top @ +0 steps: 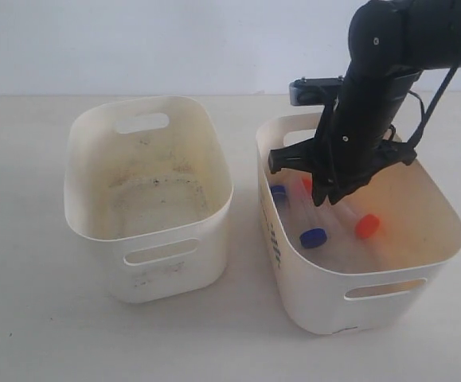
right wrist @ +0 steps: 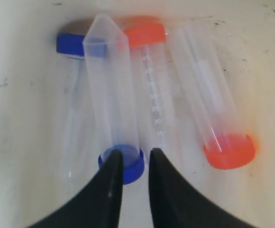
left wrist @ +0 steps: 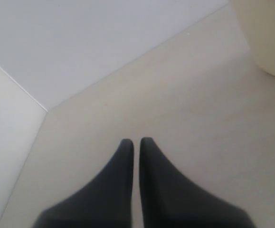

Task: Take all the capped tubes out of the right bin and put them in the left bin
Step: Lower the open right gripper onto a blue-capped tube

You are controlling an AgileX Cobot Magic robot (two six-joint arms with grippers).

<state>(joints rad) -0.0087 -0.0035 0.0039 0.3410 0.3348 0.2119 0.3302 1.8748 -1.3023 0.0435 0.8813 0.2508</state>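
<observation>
The right gripper [top: 319, 199] reaches down into the right bin [top: 326, 306], just over four capped tubes [right wrist: 151, 95]. The left bin [top: 174, 270] stands beside it on a pale table [top: 23, 302].

All the tubes lie side by side on the right bin's floor, two with blue caps and two with orange. Seen from the wrist, the right gripper's black fingers [right wrist: 168, 190] are a narrow gap apart, right at one blue cap [right wrist: 128, 166]. One finger overlaps that cap, and I cannot tell whether the cap is pinched or only close. That tube's pointed end lies across the other blue-capped tube. The left bin sits to the left, not touching the right bin, its inside marked with dark specks and smudges. The left gripper [left wrist: 137, 142] is clenched on nothing above bare table.
</observation>
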